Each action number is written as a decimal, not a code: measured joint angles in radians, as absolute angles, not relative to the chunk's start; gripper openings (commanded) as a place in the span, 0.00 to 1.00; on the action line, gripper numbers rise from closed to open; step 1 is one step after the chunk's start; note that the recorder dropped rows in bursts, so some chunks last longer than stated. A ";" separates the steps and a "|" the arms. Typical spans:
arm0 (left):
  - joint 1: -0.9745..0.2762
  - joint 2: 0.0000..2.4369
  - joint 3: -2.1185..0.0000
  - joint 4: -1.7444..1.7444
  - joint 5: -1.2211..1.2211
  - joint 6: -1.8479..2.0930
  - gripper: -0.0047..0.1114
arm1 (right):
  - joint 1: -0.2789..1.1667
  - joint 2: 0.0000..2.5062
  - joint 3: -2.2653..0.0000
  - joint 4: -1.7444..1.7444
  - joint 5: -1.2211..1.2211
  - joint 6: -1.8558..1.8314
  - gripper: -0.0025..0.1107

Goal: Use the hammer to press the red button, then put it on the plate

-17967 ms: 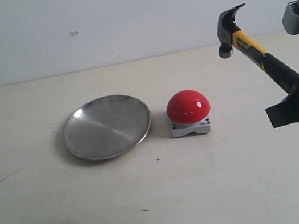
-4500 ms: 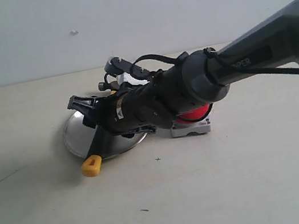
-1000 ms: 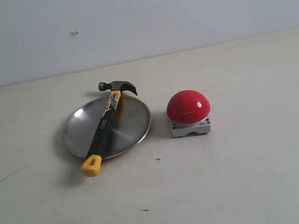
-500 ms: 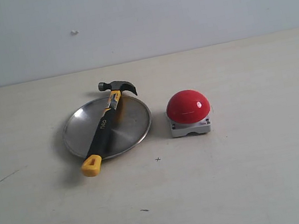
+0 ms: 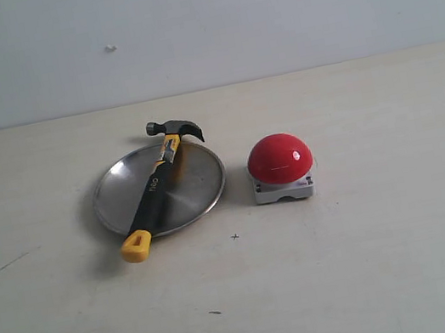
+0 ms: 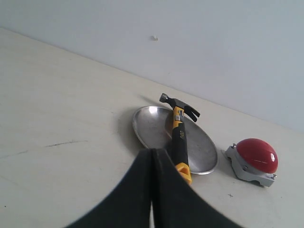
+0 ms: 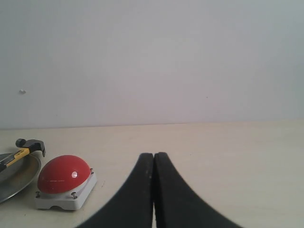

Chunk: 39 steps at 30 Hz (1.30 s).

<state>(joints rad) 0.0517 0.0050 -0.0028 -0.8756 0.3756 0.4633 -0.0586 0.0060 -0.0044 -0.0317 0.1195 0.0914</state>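
While left gripper (image 6: 152, 153) and right gripper (image 7: 154, 156) sit pinched empty, the hammer (image 5: 155, 187) lies across the plate (image 5: 199, 176), left of the red button (image 5: 280, 158), yellow tip (image 5: 136, 247) overhanging the near rim; any nudge could tip it off.

Table (image 5: 377, 260) seen from the front, with a pale wall (image 5: 264, 12) behind it. A round silver plate (image 5: 113, 207) lies left of centre. The hammer (image 5: 155, 187) lies diagonally across the plate: its dark head (image 5: 174, 128) reaches past the far rim, and the yellow looped tip (image 5: 137, 246) of its handle reaches past the near rim onto the table. The black-and-yellow handle spans the plate's bowl. Just right of the plate, and apart from it, stands the red button (image 5: 279, 157), a glossy dome on a grey square base (image 5: 283, 192). A few small dark marks (image 5: 235, 236) dot the tabletop in front, and a small speck (image 5: 110, 48) shows on the wall.
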 measured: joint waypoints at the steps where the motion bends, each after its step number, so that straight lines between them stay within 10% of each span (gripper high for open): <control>1: 0.052 0.005 -0.003 -0.876 0.376 0.463 0.04 | -0.059 0.006 -0.004 -0.032 0.119 0.091 0.02; 24: 0.052 0.005 -0.003 -0.861 0.175 0.609 0.04 | -0.059 0.006 -0.004 -0.032 0.119 0.091 0.02; 31: 0.052 0.005 -0.003 -0.043 0.150 0.018 0.04 | -0.059 0.006 -0.004 -0.032 0.119 0.091 0.02; 39: 0.052 0.005 -0.003 0.060 0.137 -0.079 0.04 | -0.059 0.006 -0.004 -0.032 0.119 0.091 0.02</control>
